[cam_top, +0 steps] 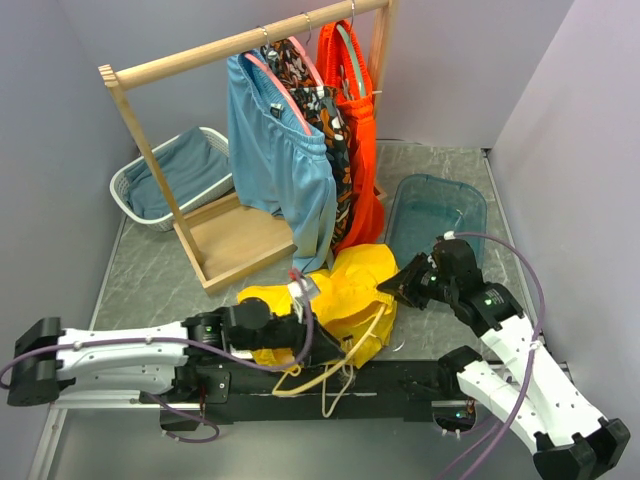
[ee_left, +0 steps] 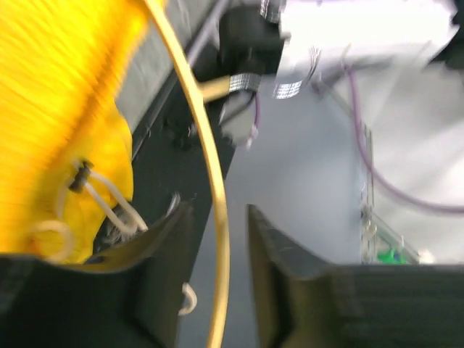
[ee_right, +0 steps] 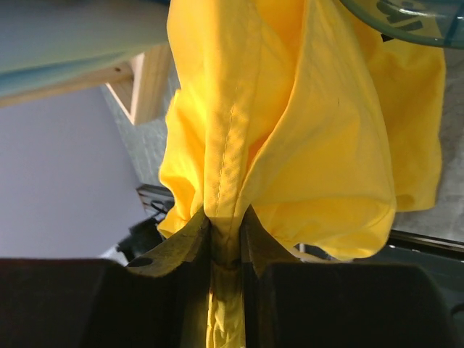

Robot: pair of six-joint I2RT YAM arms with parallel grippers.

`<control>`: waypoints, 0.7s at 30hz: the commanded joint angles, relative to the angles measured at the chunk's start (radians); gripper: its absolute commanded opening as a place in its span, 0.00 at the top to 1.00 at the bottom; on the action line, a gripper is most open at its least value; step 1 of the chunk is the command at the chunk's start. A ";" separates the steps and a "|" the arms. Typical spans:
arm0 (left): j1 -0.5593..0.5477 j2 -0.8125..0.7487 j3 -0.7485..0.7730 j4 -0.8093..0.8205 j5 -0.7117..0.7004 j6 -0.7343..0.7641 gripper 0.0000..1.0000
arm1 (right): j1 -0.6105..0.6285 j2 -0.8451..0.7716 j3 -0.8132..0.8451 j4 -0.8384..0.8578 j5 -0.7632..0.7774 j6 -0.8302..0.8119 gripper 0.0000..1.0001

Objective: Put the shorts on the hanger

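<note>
Tightly, shorts in right jaws, hanger between left

Place: a robot test booth staged as a laundry corner
Walls: plain pale panels boxing in a grey table
Rig: left arm and right arm on a black rail, purple cables
Props: wooden clothes rack, white laundry basket, blue tub

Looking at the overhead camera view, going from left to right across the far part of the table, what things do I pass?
White laundry basket → light blue shorts on the rack → orange shorts → blue plastic tub.
</note>
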 commanded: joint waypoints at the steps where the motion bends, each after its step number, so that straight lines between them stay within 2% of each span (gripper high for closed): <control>1: 0.004 -0.139 0.069 -0.087 -0.152 -0.084 0.54 | 0.003 -0.034 0.004 0.050 -0.032 -0.058 1.00; 3: 0.004 -0.214 0.078 -0.192 -0.163 -0.128 0.48 | 0.003 -0.040 0.002 0.048 -0.027 -0.060 1.00; 5: 0.004 -0.274 0.093 -0.294 -0.219 -0.181 0.49 | 0.005 -0.052 -0.007 0.059 -0.022 -0.054 1.00; 6: 0.004 -0.291 0.110 -0.414 -0.242 -0.201 0.50 | 0.003 -0.061 -0.007 0.062 -0.021 -0.046 1.00; 7: 0.002 -0.305 0.118 -0.481 -0.312 -0.249 0.51 | 0.003 -0.063 -0.005 0.062 -0.018 -0.043 1.00; 10: 0.004 -0.354 0.132 -0.701 -0.397 -0.337 0.54 | 0.005 -0.067 0.004 0.062 -0.016 -0.040 1.00; 17: 0.004 -0.456 0.104 -0.981 -0.439 -0.467 0.55 | 0.005 -0.075 0.009 0.079 -0.003 -0.023 1.00; 21: 0.002 -0.468 0.107 -1.037 -0.447 -0.494 0.54 | 0.003 -0.066 0.018 0.080 0.008 -0.022 1.00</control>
